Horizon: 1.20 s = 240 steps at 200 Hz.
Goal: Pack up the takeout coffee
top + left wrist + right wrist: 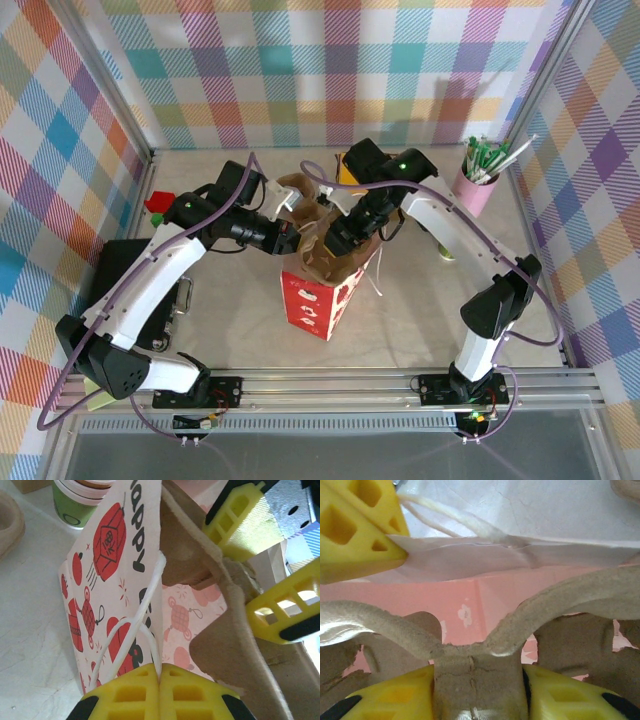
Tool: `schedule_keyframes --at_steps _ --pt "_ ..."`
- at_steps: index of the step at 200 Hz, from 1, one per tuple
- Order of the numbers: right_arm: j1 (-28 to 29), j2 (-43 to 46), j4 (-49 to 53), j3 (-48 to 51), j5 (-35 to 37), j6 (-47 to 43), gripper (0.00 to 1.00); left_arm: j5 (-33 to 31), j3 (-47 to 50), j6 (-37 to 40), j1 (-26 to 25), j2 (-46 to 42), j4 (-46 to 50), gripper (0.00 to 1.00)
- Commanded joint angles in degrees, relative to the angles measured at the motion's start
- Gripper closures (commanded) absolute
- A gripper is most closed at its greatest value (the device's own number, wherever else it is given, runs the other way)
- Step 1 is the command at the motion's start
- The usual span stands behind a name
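left gripper (pixel 159 682) pinches the rim of the bag (pixel 112 580) right beside its white cord handle (pixel 145 615). right gripper (pixel 480 690) clamps the centre rib of the pulp carrier (pixel 560 600), which sits partly inside the open bag. cup (pixel 75 510) stands on the table (pixel 30 630) beyond the bag, outside it.
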<state>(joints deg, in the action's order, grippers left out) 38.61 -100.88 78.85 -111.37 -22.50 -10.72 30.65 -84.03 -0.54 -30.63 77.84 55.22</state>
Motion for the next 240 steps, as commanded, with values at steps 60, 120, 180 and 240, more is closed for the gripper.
schedule_keyframes --at_steps 60,120,180,240 --pt "0.67 1.83 -4.14 6.37 4.04 3.72 0.56 2.11 1.95 0.54 -0.22 -0.68 -1.87 1.00" --pt "1.70 1.42 -4.87 8.28 5.79 4.30 0.56 1.88 2.43 0.49 -0.22 -0.65 -2.49 1.00" --pt "3.70 3.55 -7.11 11.79 10.55 2.36 0.56 -4.76 3.45 -1.99 -0.22 -1.97 -3.95 1.00" --pt "6.29 5.95 -12.44 18.55 15.40 1.54 0.56 -10.09 5.95 -6.18 -0.17 -3.77 -6.20 1.00"
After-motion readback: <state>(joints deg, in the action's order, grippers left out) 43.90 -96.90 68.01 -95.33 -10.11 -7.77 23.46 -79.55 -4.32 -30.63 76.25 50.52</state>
